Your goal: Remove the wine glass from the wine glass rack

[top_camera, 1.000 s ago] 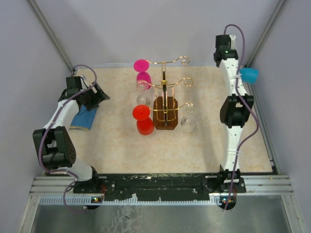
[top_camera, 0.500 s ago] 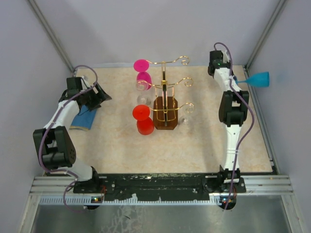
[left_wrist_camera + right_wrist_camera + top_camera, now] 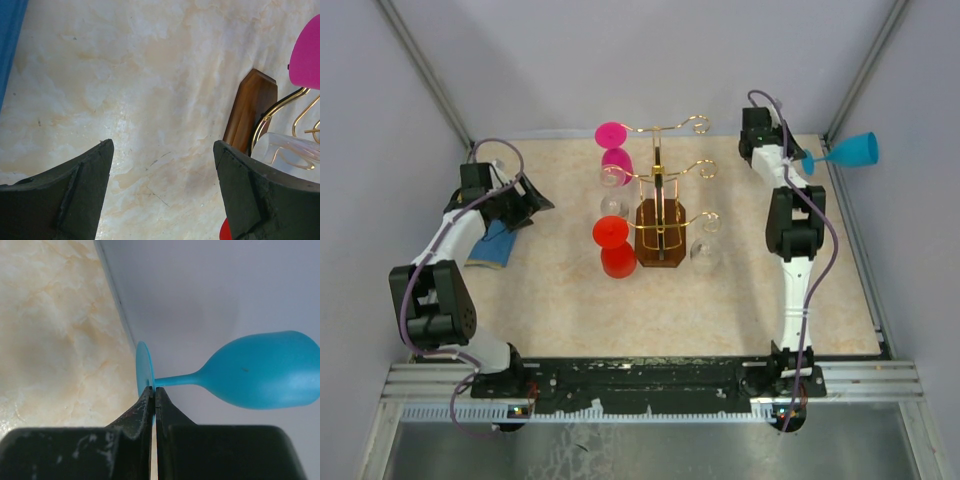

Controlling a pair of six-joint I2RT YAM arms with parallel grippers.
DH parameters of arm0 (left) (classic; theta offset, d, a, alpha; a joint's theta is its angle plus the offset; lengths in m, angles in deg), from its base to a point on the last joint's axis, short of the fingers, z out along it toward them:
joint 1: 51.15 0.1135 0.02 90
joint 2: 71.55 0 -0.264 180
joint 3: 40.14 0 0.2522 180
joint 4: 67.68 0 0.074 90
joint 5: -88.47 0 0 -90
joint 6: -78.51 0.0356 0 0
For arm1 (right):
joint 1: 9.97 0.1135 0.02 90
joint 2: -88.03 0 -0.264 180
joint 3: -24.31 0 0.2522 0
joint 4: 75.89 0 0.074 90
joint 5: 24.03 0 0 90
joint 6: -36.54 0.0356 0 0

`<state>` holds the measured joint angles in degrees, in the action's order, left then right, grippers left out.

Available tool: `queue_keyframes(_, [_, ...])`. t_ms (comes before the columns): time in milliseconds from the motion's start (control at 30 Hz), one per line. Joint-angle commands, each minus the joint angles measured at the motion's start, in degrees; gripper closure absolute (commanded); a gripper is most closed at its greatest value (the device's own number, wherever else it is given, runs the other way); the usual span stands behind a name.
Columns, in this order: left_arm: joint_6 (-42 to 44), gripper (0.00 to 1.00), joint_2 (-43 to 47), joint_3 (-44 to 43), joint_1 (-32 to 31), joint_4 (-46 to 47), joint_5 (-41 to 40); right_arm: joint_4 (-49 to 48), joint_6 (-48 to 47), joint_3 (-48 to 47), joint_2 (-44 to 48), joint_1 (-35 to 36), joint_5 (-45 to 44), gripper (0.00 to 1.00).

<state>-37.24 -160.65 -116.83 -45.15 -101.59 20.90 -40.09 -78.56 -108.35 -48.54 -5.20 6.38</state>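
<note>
Since a second ago the right arm has mainly turned its wrist, barely shifting it. The blue wine glass (image 3: pixel 850 150) has swung from beside the arm to point outward, past the right edge of the worktop (image 3: pixel 570 300) and close to the side wall. The right tool (image 3: pixel 154 395) is clenched on the thin disc of the glass's foot, so stem and bowl lie level and stick out sideways. This seems meant to carry the glass well apart from the wine glass rack (image 3: pixel 660 215), and it is already free of the gold wire arms. A pink glass (image 3: pixel 614 150), a red glass (image 3: pixel 612 245) and a clear glass (image 3: pixel 705 252) hang on the rack. The left tool (image 3: pixel 162 145) is released, jaws wide, hovering over bare worktop near a blue cloth (image 3: pixel 492 245), apparently keeping out of the way.
</note>
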Motion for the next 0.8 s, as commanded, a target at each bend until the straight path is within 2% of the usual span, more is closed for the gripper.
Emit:
queue_keyframes(0, [-0.73,0.14,1.64,0.34,-0.74,2.12,2.47,-6.17,-4.8,2.35,-1.78,0.5,-3.64,1.0])
queue_keyframes(767, [-1.29,0.14,1.91,0.8,-1.33,2.83,4.24,-6.97,-8.72,5.9,-8.27,4.67,-2.15,1.0])
